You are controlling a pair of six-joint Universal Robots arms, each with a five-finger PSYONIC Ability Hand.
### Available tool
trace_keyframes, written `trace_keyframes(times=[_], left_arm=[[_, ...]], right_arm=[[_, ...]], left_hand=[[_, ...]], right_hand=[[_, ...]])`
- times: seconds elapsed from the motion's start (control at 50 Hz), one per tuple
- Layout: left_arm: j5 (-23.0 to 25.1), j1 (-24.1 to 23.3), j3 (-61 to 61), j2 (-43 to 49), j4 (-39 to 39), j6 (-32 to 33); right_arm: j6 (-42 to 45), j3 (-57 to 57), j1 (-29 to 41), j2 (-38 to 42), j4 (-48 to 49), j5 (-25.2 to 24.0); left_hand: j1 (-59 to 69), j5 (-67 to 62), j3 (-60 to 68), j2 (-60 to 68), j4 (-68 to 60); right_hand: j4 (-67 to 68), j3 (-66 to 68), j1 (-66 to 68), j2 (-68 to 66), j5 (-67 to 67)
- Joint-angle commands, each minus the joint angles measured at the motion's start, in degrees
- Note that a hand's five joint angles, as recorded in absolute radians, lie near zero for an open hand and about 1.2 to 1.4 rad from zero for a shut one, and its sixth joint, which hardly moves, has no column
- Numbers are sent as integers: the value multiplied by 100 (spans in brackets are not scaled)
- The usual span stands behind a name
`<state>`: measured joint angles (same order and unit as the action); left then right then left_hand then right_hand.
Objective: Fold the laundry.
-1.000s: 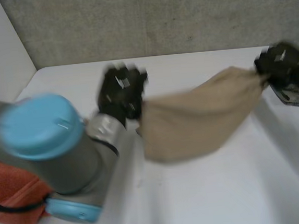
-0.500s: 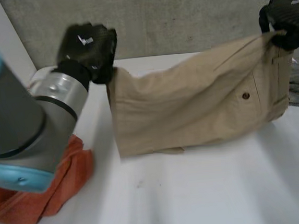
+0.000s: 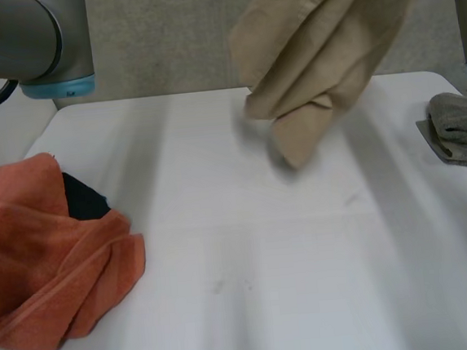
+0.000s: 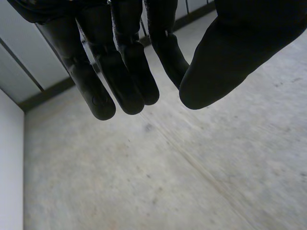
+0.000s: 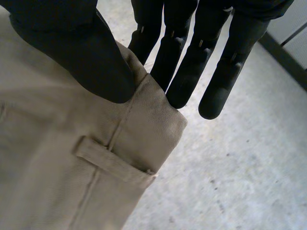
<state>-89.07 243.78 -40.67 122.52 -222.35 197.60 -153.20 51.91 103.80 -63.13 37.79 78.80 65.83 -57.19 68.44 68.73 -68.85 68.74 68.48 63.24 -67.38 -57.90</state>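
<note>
Head view: trousers (image 3: 320, 44), towel (image 3: 44, 249), grey cloth (image 3: 462, 126)

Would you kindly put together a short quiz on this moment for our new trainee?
1. True or false: the left hand holds a corner of the tan trousers.
2. Which cloth lies on the table at its left side? A orange towel; B blue shirt; C white sock.
3. Fill in: the right hand pinches the trousers at the ____, near a belt loop.
Key: 1 false, its fingers are open and empty; 2 A; 3 waistband.
</note>
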Motion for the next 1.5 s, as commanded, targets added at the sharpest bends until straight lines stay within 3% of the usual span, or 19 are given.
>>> trace_keyframes(times=[0.02,0.1,0.12,0.14,0.16,0.18,0.28,0.44,0.52,0.7,0.9,0.98,1.06,1.12,1.18,1.22,1.28,1.36,1.5], left_arm=[[21,82,-1310,-299,455,-309],[21,3,-2206,-325,657,-493],[21,-23,-2356,-325,692,-555],[-5,-102,-2618,-299,753,-686],[-5,-155,-2743,-273,789,-783],[-14,-190,-2831,-255,824,-862],[-23,-436,-3218,43,1254,-1530],[-40,-1007,-3693,211,2983,-2891],[-93,-1165,-3834,140,3468,-3296],[-225,-1306,-3694,298,3488,-3509],[-269,-1421,-2789,1247,3347,-3552],[-269,-1429,-2656,1423,3364,-3851],[-286,-1395,-2761,1389,3373,-4159],[-374,-1316,-2963,1152,3391,-4150],[-550,-921,-3209,301,3435,-4010],[-559,-457,-3507,-452,3470,-3809],[-489,-138,-3754,-1193,3496,-3527],[-77,29,-3878,-2484,3715,-2747],[829,152,-3808,-3287,4690,-2041]], right_arm=[[-61,522,-18,-41,-1019,-14],[-43,777,-18,-41,-1292,-137],[-43,821,-9,-50,-1292,-154],[-43,900,-9,-93,-1344,-189],[-43,926,-9,-111,-1380,-199],[-35,961,-1,-137,-1397,-216],[-17,1067,96,-515,-2063,-286],[272,1111,535,-735,-3215,-208],[615,1129,711,-788,-3498,20],[739,1129,1150,-1280,-3735,355],[713,1155,1651,-1833,-4034,434],[730,1208,1669,-1930,-4034,531],[739,1313,1600,-1975,-4025,531],[791,1383,1590,-1957,-4034,531],[897,1498,1547,-1957,-4113,513],[1081,1568,1301,-1948,-4201,505],[1388,1638,863,-1966,-4376,505],[1573,1647,633,-1966,-4596,522],[1741,1647,510,-2036,-5184,452]], left_hand=[[1417,-1281,1156,1127,-1115],[1417,-1281,1156,1127,-1115],[-96,233,-357,-386,398],[-3425,3562,-3686,-3715,3727],[-4591,4727,-4852,-4881,4892],[-4869,5006,-5130,-5159,5171],[-4821,4958,-5082,-5111,5123],[-4451,4588,-4712,-4741,4753],[-4468,4604,-4729,-4758,4770],[-4502,4638,-4763,-4791,4803],[-4367,4504,-4628,-4657,4669],[-3379,3515,-3639,-3668,3680],[1391,-1254,1130,1101,-1089],[1417,-1281,1156,1127,-1115],[1417,-1281,1156,1127,-1115],[1417,-1281,1156,1127,-1115],[1417,-1281,1156,1127,-1115],[1417,-1281,1156,1127,-1115],[1417,-1281,1156,1127,-1115]], right_hand=[[1126,1152,1676,-1262,-1210],[1126,1152,1676,-1262,-1210],[1126,1152,1676,-1262,-1210],[1126,1152,1676,-1262,-1210],[1126,1152,1676,-1262,-1210],[1126,1152,1676,-1262,-1210],[1126,1152,1676,-1262,-1210],[1126,1152,1676,-1262,-1210],[1126,1152,1676,-1262,-1210],[1126,1152,1676,-1262,-1210],[1126,1152,1676,-1262,-1210],[1126,1152,1676,-1262,-1210],[1126,1152,1676,-1262,-1210],[1126,1152,1676,-1262,-1210],[1126,1152,1676,-1262,-1210],[1126,1152,1676,-1262,-1210],[1126,1152,1676,-1262,-1210],[1126,1152,1676,-1262,-1210],[1126,1152,1676,-1262,-1210]])
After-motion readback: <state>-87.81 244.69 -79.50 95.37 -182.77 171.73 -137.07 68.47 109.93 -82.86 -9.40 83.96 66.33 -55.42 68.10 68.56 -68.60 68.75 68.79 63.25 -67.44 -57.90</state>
